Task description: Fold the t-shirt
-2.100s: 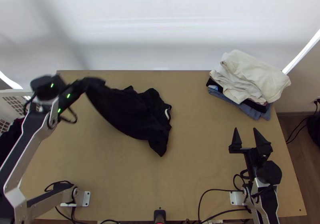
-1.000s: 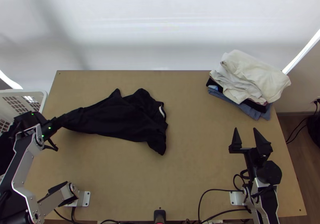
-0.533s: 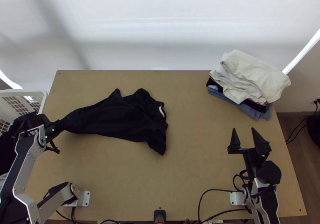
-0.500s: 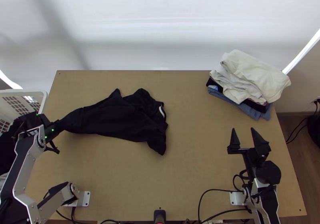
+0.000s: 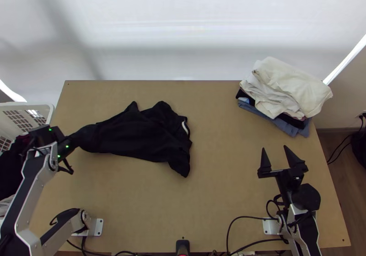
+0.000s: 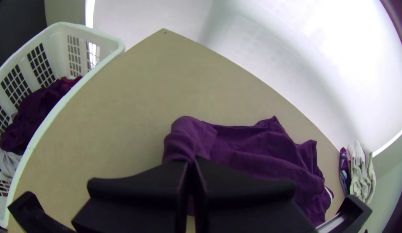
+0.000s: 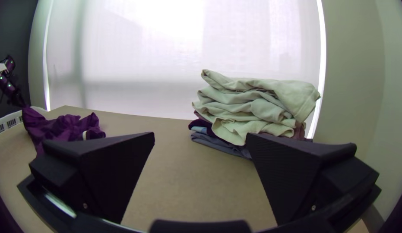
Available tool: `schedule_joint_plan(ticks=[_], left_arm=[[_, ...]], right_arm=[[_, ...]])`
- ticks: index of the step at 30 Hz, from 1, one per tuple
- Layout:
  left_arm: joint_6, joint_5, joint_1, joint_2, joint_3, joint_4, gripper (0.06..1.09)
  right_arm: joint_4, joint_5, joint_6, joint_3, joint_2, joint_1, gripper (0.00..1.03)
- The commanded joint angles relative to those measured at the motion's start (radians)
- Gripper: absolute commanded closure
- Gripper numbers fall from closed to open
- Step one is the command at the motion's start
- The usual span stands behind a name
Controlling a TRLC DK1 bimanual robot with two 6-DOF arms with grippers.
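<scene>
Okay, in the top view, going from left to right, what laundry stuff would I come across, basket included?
White laundry basket with clothes in it → bunched dark t-shirt on the table → stack of folded clothes, a cream one on top.

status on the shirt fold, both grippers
Left gripper shut on black t-shirt's end; right gripper open, holding nothing; black t-shirt bunched, unfolded; nothing visibly between right gripper and shirt.
</scene>
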Motion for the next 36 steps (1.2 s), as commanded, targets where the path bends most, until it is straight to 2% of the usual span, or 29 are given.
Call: schedule_joint_plan(ticks=[1, 6, 15, 19, 22, 26, 31, 36], left_arm=[[-0.019, -0.034, -0.080, -0.069, -0.085, 0.055, 1.05], [-0.030, -0.057, -0.141, -0.110, -0.159, 0.118, 1.05], [-0.038, -0.060, -0.129, -0.121, -0.231, 0.219, 1.05], [-0.035, -0.058, -0.111, -0.130, -0.233, 0.219, 1.05], [-0.027, -0.060, -0.095, -0.138, -0.233, 0.218, 1.05], [-0.015, -0.060, -0.071, -0.153, -0.234, 0.208, 1.05], [-0.012, -0.060, -0.051, -0.191, -0.240, 0.201, 1.05], [0.005, -0.061, -0.040, -0.228, -0.249, 0.184, 1.05]], right_arm=[[-0.010, -0.001, -0.078, 0.007, -0.002, 0.004, 0.04], [0.027, -0.005, -0.177, 0.101, 0.114, 0.064, 0.04], [-0.031, 0.004, -0.182, 0.538, 0.716, 0.209, 0.04], [-0.168, 0.019, -0.170, 0.770, 0.998, 0.287, 0.04], [-0.287, 0.027, -0.124, 0.951, 1.197, 0.340, 0.04], [-0.283, 0.027, -0.067, 1.069, 1.340, 0.414, 0.04], [-0.286, 0.027, 0.062, 1.219, 1.517, 0.478, 0.04], [-0.389, 0.044, 0.139, 1.418, 1.704, 0.518, 0.04]])
